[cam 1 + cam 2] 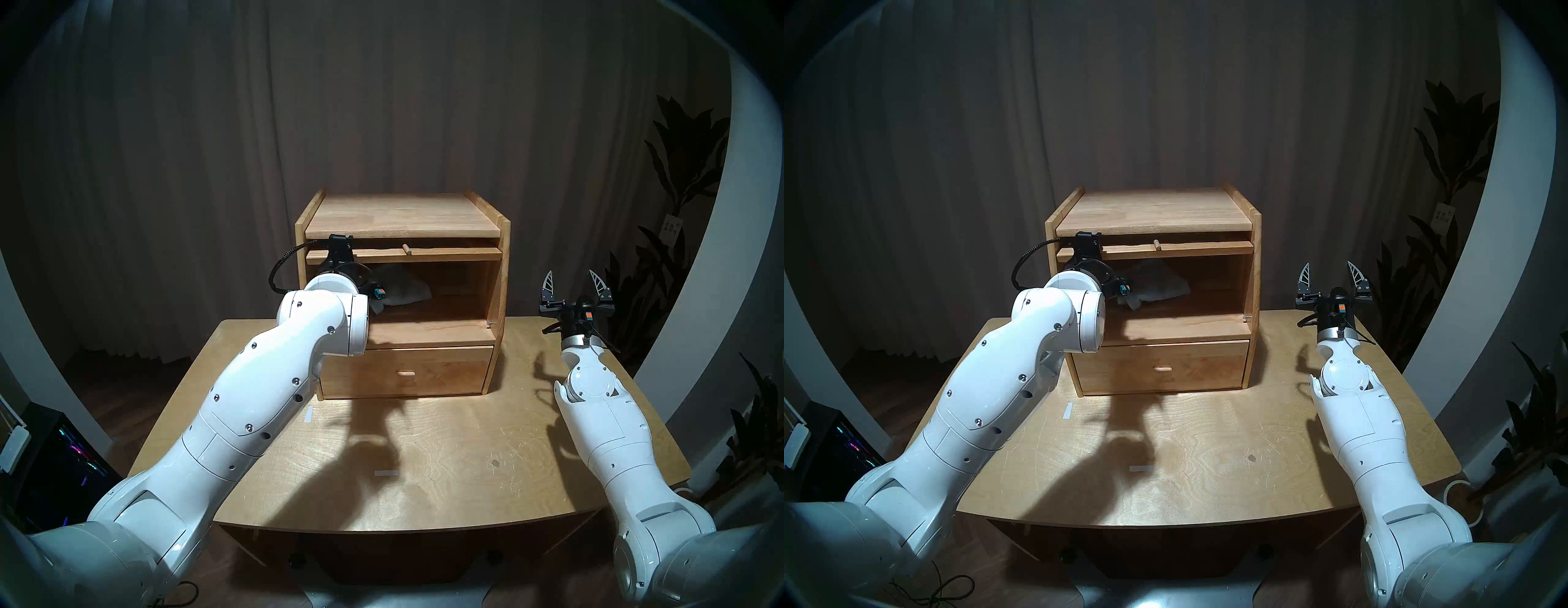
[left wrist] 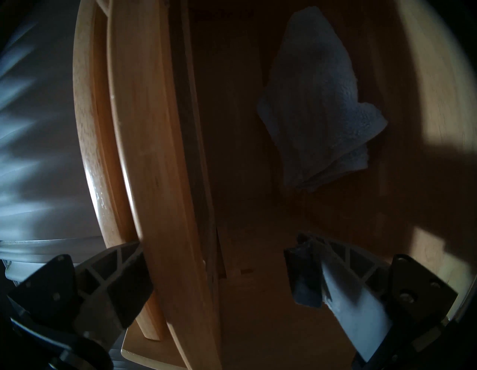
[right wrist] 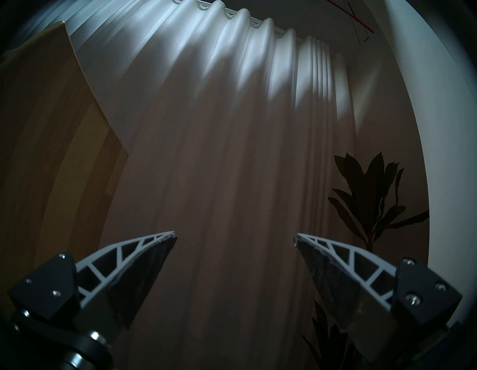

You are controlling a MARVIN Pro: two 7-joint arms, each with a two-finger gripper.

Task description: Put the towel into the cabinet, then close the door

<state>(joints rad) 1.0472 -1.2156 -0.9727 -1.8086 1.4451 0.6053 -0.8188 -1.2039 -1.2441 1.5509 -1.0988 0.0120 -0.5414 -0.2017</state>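
Towel is seen lying released inside the cabinet; the left gripper is spread empty astride the raised door, apparently to pull it shut.

Light wooden table, pleated grey curtain behind, dark leafy plant at right
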